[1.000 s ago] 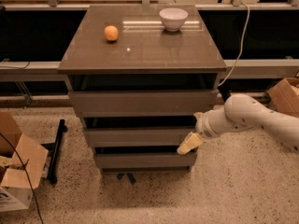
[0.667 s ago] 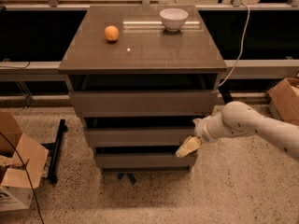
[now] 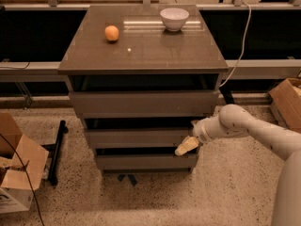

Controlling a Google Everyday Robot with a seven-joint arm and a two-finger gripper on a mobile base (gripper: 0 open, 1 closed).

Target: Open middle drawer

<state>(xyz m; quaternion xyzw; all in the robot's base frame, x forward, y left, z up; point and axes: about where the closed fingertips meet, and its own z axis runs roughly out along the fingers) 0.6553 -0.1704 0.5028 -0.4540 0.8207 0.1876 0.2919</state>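
The middle drawer (image 3: 136, 138) is the grey-brown flat front between the taller top front (image 3: 141, 103) and the narrower bottom front (image 3: 146, 162) of the cabinet. A dark gap shows above it. My gripper (image 3: 186, 146) is cream-coloured and sits at the right end of the middle drawer's front, at its lower edge, over the gap above the bottom drawer. The white arm (image 3: 244, 126) reaches in from the right.
An orange (image 3: 112, 33) and a white bowl (image 3: 174, 18) stand on the cabinet top (image 3: 146, 51). Cardboard boxes lie on the floor at the left (image 3: 16, 173) and right (image 3: 287, 100). A white cable (image 3: 242, 36) hangs behind the cabinet.
The gripper has crept slightly left along the middle drawer's right end and the arm has shifted a little lower. The drawer front has not visibly moved.
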